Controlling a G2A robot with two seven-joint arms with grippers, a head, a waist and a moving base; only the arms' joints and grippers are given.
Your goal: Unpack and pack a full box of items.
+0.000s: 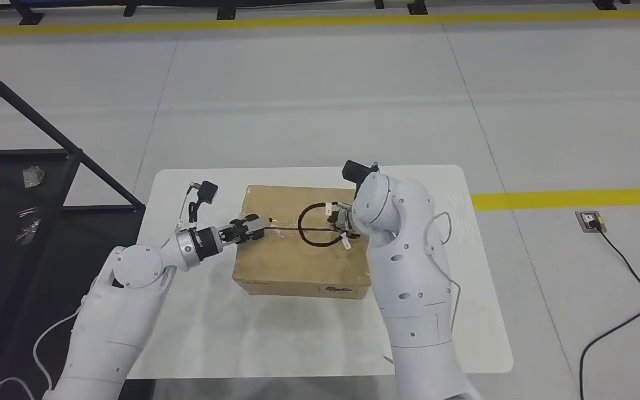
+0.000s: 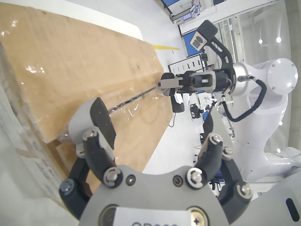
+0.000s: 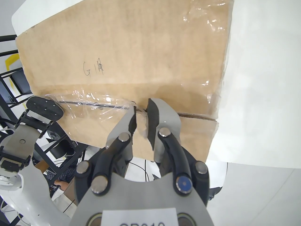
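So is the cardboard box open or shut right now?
Shut. The cardboard box's top flaps lie flat and meet at a seam, with crinkled clear tape over part of it.

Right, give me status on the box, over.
Left gripper open at one end of the seam. Right gripper slightly open on the seam, mid-box. Box closed, clear tape on the seam. Nothing blocking either gripper.

Contents: hidden inside the shut, taped brown cardboard box (image 1: 290,268).
Box outline: partly cut off by the picture edges in both wrist views.
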